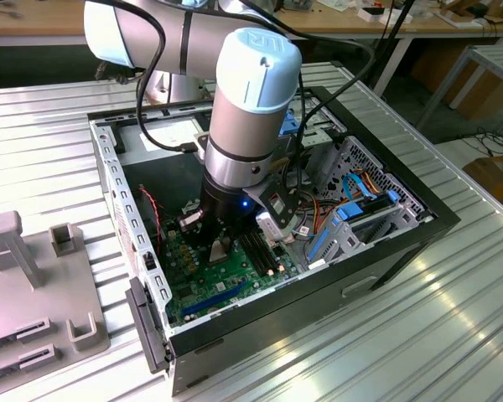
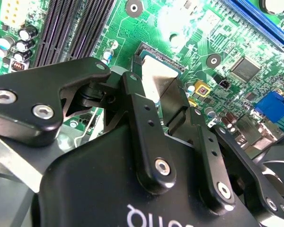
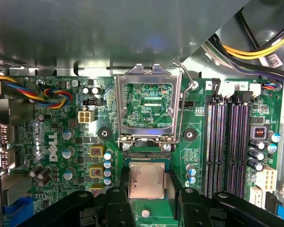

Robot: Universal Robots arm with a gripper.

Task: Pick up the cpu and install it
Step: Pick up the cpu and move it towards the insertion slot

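The black claw (image 3: 147,189) is narrow, its fingers apparently pressed on two opposite edges of the cpu (image 3: 146,179), a small flat square chip with a dull silver-grey metal top. The chip sits between them over the black-framed socket (image 3: 146,156) on the green circuit board (image 3: 57,132). Just beyond the fingertips the hinged steel load plate (image 3: 119,109) stands open. A tilted or shifted chip could bend socket contacts if pushed. Those contacts lie hidden beneath the chip; whether it is seated or hovering cannot be told.
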